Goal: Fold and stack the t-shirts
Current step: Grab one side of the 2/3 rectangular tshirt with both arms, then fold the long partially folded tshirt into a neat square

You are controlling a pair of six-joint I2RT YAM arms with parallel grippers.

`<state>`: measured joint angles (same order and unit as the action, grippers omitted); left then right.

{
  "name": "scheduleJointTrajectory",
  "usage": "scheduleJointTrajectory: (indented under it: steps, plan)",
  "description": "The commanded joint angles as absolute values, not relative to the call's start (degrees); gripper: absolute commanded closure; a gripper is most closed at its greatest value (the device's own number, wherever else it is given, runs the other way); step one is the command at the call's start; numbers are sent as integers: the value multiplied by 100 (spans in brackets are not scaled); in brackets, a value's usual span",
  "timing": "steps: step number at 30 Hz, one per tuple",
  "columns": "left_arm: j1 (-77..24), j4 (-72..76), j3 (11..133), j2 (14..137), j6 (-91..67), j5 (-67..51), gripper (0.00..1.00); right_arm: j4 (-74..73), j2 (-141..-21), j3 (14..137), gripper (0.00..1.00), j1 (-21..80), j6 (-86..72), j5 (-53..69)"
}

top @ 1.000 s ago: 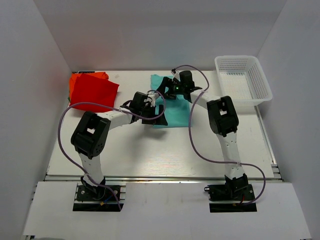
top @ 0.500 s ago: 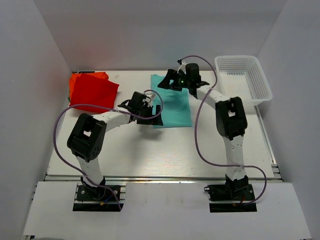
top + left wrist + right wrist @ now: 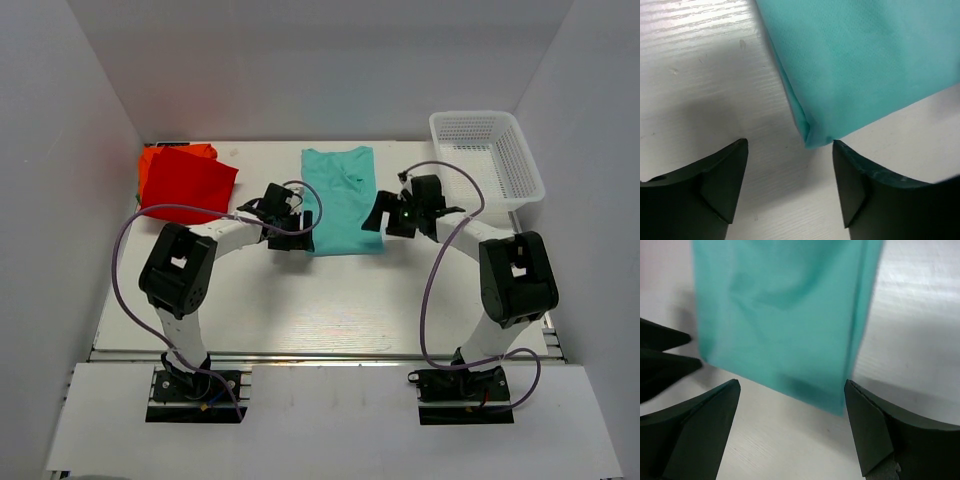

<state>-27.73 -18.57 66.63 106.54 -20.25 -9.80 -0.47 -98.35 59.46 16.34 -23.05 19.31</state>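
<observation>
Upper left: red t-shirt, folded, lying on an orange edge.

Left of centre: left gripper, jaws wide and empty, the cloth corner just beyond the tips.

Upper centre: teal t-shirt, a long flat strip with its collar at the far end. It looks half folded.

Right of centre: right gripper, jaws wide, holding nothing.

Next, likely: pinch both near corners together and carry them to the collar.
</observation>
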Motion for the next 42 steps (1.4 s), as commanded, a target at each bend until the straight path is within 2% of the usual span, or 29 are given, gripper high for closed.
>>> scheduleJointTrajectory:
  steps: [1, 3, 4, 5, 8, 11, 12, 15, 16, 17, 18, 19, 20, 24, 29, 36, 39, 42]
  plan:
    - [-2812, -1934, 6794, 10767, -2004, -905, 24, -536, -9685, 5634, 10, 1512, -2126, 1512]
    - [-2865, -1934, 6733, 10819, -2004, -905, 31, -475, -9685, 5380, 10, 1485, -2197, 1415]
    - [-2865, -1934, 6732, 10819, -2004, -905, 40, -483, -9729, 5353, 10, 1459, -2223, 1424]
    - [-2865, -1934, 6680, 10880, -2004, -905, 44, -475, -9756, 5309, 12, 1433, -2258, 1598]
    - [-2865, -1934, 6531, 10881, -1952, -905, 50, -309, -9923, 5133, 25, 1424, -2338, 2019]
    - [-2865, -1732, 6346, 10881, -1951, -1063, 53, -115, -10089, 5010, 32, 1415, -2391, 2232]
    - [-2865, -1671, 6346, 10950, -1951, -1124, 56, -97, -10125, 5001, 41, 1415, -2408, 2206]
    - [-2917, -1670, 6346, 11100, -1951, -1195, 63, -88, -10362, 5106, 57, 1371, -2417, 2381]
    - [-2918, -1670, 6346, 11101, -1951, -1195, 66, -79, -10371, 5106, 68, 1380, -2426, 2451]
    - [-2918, -1670, 6346, 11101, -1951, -1256, 82, 112, -10362, 5054, 74, 1380, -2469, 2470]
    - [-2918, -1670, 6346, 11101, -1951, -1318, 90, 184, -10336, 5019, 80, 1389, -2505, 2513]
    - [-2918, -1670, 6346, 11101, -1951, -1475, 97, 228, -10284, 4966, 96, 1389, -2505, 2548]
    - [-2918, -1592, 6285, 11101, -1951, -1546, 100, 272, -10205, 4940, 100, 1380, -2505, 2575]
    - [-2918, -1513, 6223, 10812, -1898, -1889, 100, 185, -9871, 4729, 100, 1389, -2391, 2698]
    - [-2971, -949, 5283, 9802, -2161, -2566, 100, 9, -9142, 4202, 100, 1398, -2320, 2804]
    - [-3155, -1266, 4220, 8412, -2452, -3022, 100, -1545, -7561, 3631, 100, 1433, -1688, 2681]
    - [-3295, -1581, 4148, 8148, -2452, -3768, 100, -2450, -6901, 3551, 100, 1433, -1469, 2846]
    - [-3427, -2091, 4288, 7657, -2382, -3989, 100, -3110, -6233, 3656, 100, 1415, -1204, 3163]
